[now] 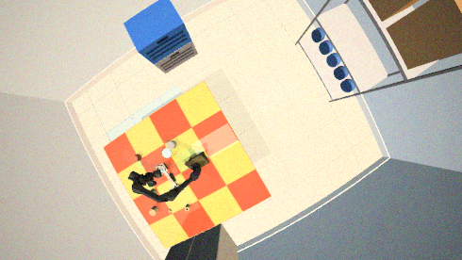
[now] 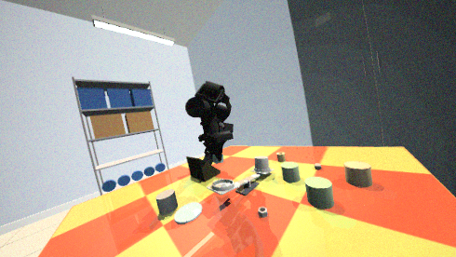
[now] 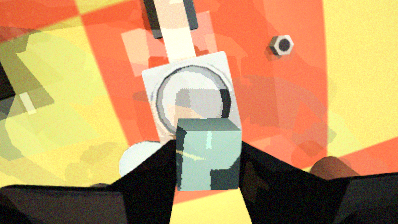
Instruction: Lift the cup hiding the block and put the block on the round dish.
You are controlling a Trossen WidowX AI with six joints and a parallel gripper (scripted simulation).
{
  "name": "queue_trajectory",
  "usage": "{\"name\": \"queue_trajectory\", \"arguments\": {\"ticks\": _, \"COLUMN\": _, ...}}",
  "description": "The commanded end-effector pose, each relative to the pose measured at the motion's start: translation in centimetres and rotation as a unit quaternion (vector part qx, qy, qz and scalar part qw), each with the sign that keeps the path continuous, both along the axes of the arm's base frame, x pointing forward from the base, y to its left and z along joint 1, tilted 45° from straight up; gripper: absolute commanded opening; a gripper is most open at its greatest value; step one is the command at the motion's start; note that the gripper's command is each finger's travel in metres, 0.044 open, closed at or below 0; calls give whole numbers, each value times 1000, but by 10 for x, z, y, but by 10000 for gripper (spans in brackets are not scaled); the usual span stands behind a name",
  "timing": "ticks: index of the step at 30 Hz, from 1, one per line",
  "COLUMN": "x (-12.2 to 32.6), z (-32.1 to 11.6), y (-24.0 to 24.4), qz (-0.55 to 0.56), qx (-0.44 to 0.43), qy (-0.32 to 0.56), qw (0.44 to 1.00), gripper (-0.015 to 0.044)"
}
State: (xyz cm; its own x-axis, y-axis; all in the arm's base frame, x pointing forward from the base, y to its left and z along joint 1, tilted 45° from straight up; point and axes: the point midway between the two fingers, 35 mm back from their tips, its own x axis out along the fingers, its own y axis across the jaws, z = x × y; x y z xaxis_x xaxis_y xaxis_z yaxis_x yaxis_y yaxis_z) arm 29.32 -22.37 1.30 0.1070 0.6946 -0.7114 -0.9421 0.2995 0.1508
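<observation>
My gripper (image 3: pixel 204 146) (image 2: pixel 216 159) is shut on the pale green block (image 3: pixel 210 155), which hangs above the near end of the balance. The balance (image 2: pixel 247 183) (image 3: pixel 179 44) has an empty ringed pan (image 2: pixel 222 185) at that end. A grey cup (image 2: pixel 261 165) stands on its far end. The other grey cup (image 2: pixel 167 203) (image 1: pixel 171 144) stands on the table beside the round dish (image 2: pixel 188 212) (image 1: pixel 166 153) (image 3: pixel 136 159). The dish is pale and bare, partly hidden behind a finger in the wrist view.
A dark angled object (image 2: pixel 201 169) (image 1: pixel 197 160) stands behind the pan. A hex nut (image 2: pixel 262 212) (image 3: pixel 282 45) lies to the side of the balance. Two green cylinders (image 2: pixel 290 172) (image 2: pixel 319 193) and a wide tan one (image 2: pixel 358 174) stand farther right in the exterior view.
</observation>
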Motion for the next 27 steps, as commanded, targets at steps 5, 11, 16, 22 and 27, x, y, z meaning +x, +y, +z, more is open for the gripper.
{"name": "queue_trajectory", "arguments": {"ticks": 5, "x": -22, "z": -41, "y": -10, "qz": 20, "qx": -15, "qy": -4, "qw": 1000, "gripper": 0}}
{"name": "queue_trajectory", "arguments": {"ticks": 11, "x": -63, "z": -108, "y": -11, "qz": 37, "qx": -16, "qy": -16, "qw": 999, "gripper": 0}}
{"name": "queue_trajectory", "arguments": {"ticks": 16, "x": -92, "z": -148, "y": -4, "qz": 44, "qx": -12, "qy": -25, "qw": 999, "gripper": 0}}
{"name": "queue_trajectory", "arguments": {"ticks": 22, "x": -91, "z": -149, "y": -4, "qz": 44, "qx": -12, "qy": -25, "qw": 999, "gripper": 0}}
{"name": "queue_trajectory", "arguments": {"ticks": 27, "x": -90, "z": -161, "y": 7, "qz": 43, "qx": -12, "qy": -25, "qw": 999, "gripper": 0}}
